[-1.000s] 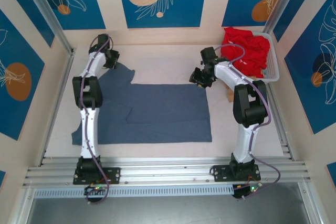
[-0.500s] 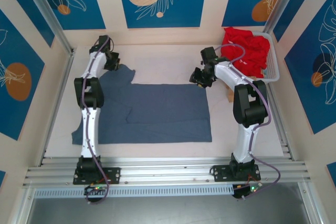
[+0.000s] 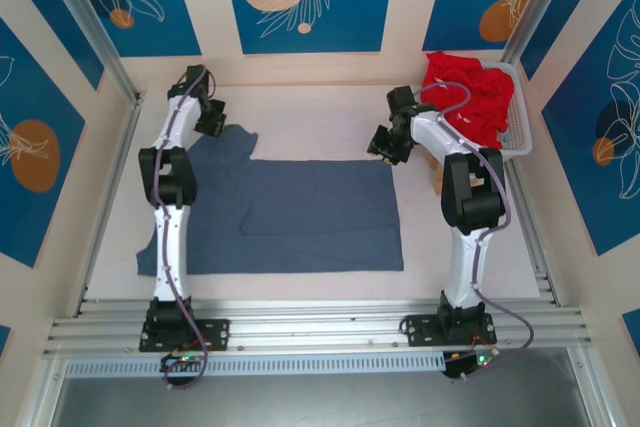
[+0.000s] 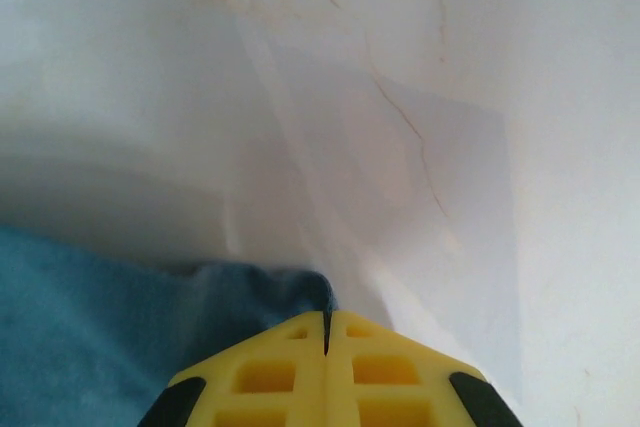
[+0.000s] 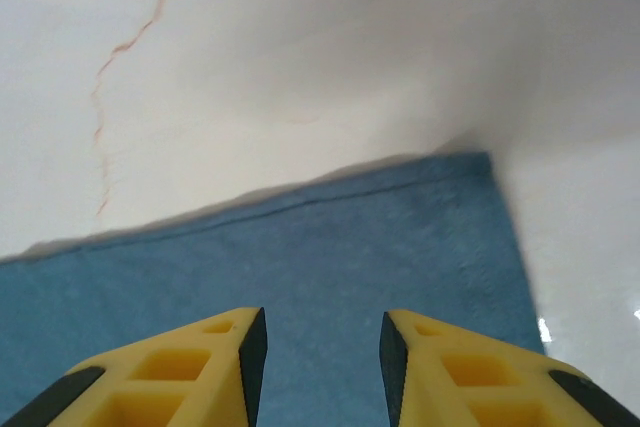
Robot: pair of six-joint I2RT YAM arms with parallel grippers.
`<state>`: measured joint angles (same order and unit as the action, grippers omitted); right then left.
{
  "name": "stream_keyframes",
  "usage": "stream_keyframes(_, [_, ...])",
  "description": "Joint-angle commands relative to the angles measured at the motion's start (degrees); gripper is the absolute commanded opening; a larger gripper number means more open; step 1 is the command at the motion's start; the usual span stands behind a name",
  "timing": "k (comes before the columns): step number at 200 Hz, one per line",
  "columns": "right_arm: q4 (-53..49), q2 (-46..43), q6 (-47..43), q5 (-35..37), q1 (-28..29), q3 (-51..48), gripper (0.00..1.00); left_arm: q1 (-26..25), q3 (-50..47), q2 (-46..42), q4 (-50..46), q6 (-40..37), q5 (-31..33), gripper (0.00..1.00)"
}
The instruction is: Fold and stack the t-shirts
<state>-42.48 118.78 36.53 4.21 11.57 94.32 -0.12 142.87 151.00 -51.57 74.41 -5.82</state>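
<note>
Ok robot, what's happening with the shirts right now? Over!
Left tool shut on blue-grey t-shirt, far left corner. Right tool open above its far right corner. Red t-shirts piled in basket. Over.

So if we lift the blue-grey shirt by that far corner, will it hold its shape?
Probably floppy: the blue-grey t-shirt bunches where the left gripper pinches it. It lies thin and flat, so likely light. Lifted from one corner, the rest should sag and drag.

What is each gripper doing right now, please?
Left gripper: closed, pinching the edge of the blue shirt.
Right gripper: open above the shirt's corner, holding nothing.
</note>
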Motion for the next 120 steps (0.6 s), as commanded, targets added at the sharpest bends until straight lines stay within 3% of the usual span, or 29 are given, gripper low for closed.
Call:
stream_keyframes(1, [-6.49,3.65,2.63,5.61,-0.42,4.19,0.38,0.39,0.10,-5.37,-1.96,-1.03,0.00,0.00])
stream_keyframes(34, [-11.15,8.01,3.99,10.34,-0.77,8.75,0.38,0.47,0.00,-7.27,-2.99,-2.73,-1.32,0.00])
stream_keyframes(68, [-9.71,10.15,2.88,9.64,-1.20,9.74,0.38,0.46,-3.98,-9.66,-1.59,-4.08,-3.41,0.00])
stream_keyframes(120, [-10.09,12.26,1.15,8.91,-1.18,11.73,0.29,0.56,-7.11,-12.15,-2.86,-7.10,-4.50,0.00])
